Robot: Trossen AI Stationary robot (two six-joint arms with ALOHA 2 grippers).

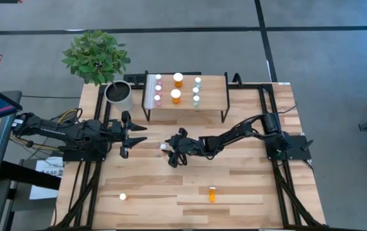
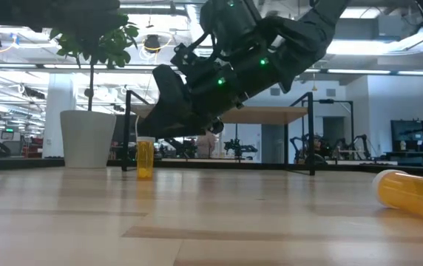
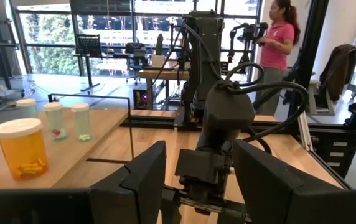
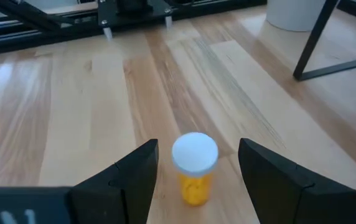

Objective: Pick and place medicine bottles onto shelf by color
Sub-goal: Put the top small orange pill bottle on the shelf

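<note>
The shelf [image 1: 217, 96] stands at the table's far middle and carries pink bottles [image 1: 158, 88], two orange ones [image 1: 177, 88] and pale green ones [image 1: 196, 90], all upright. A small orange bottle [image 4: 194, 168] with a white cap stands upright on the table in front of the shelf. My right gripper [image 1: 168, 149] is open, slanting down, with one finger on each side of that bottle and a gap to each. My left gripper [image 1: 138, 133] hangs open and level over the table's left part, holding nothing.
A small orange bottle [image 1: 212, 193] lies on its side near the front edge, and a small white-capped one [image 1: 122, 197] stands at the front left. A grey-white plant pot [image 1: 118, 94] sits left of the shelf. A person [image 3: 277, 37] stands in the room beyond.
</note>
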